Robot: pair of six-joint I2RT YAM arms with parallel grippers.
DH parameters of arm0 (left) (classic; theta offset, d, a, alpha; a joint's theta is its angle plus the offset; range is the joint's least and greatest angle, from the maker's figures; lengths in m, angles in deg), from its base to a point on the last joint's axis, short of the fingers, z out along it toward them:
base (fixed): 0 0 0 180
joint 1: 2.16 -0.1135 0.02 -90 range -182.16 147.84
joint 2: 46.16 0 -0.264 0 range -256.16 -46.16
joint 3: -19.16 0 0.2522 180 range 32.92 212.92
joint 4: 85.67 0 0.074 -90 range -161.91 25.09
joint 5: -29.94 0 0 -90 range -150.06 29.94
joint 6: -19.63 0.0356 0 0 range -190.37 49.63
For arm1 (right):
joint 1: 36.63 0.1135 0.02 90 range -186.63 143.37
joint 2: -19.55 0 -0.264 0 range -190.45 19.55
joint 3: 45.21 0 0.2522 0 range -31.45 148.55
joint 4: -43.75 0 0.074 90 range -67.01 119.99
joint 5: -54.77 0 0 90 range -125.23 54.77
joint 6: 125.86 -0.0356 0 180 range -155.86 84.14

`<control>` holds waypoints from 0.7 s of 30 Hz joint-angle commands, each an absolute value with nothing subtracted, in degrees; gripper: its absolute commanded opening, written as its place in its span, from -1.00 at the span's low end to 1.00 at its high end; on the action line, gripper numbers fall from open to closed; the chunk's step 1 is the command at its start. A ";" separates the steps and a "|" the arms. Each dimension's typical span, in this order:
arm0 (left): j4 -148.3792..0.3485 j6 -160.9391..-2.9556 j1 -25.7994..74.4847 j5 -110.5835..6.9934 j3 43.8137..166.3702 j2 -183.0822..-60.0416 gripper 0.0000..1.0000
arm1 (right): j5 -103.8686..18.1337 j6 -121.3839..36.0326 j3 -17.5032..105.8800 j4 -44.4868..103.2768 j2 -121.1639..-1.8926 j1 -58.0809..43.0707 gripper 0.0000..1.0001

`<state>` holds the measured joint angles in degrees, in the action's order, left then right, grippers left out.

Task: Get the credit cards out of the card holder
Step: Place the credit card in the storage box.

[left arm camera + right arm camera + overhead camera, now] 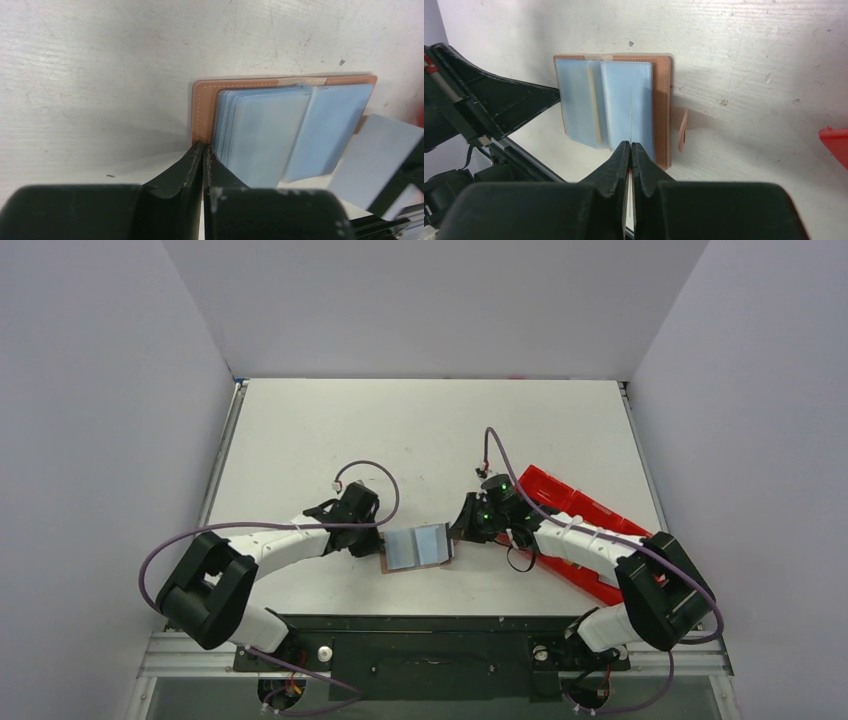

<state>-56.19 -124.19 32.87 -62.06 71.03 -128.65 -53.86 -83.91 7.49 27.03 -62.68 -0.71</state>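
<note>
Left gripper (203, 150): jaws fully closed, tips pinching the brown leather border of the card holder (260, 130) at the middle of the short edge nearest the tool. The holder lies open and flat on the table (420, 430), directly ahead of the left fingertips. Its light blue sleeves are fanned up just past them.

Right gripper (630, 146): jaws closed on a thin pale credit card (380, 150), seen edge-on between the fingers in this arm's wrist view. The card is held tilted off the table, reaching forward from the tips over the holder panel nearest this tool. Whether its far edge sits inside a sleeve: cannot tell.

Strap tab (683, 131) sticks out from the holder's brown border, just right of the right fingertips. Red tray (560, 495) sits behind the right gripper, partly under that arm. The two grippers face each other across the holder.
</note>
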 commanded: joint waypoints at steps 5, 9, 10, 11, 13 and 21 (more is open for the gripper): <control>-46.62 -118.24 32.38 -63.42 80.21 -123.71 -0.55 | -49.42 -81.33 15.24 16.77 -54.78 -1.17 -1.00; -44.87 -116.73 32.38 -62.66 83.83 -121.99 -0.42 | -45.00 -80.69 17.47 10.40 -51.04 -1.77 -1.00; -44.25 -116.49 32.34 -62.20 84.39 -121.63 -0.41 | -43.08 -80.60 17.89 7.91 -49.40 -1.93 -1.00; -43.71 -115.71 32.36 -61.96 85.43 -121.47 -0.41 | -42.01 -80.51 18.88 6.38 -48.59 -2.27 -1.00; -42.90 -114.27 32.34 -61.09 86.95 -120.96 -0.36 | -38.24 -80.19 20.53 1.79 -45.33 -2.78 -1.00; -40.56 -110.11 32.56 -56.69 90.26 -119.71 -0.32 | -14.53 -81.83 25.67 -22.73 -36.86 -7.02 -1.00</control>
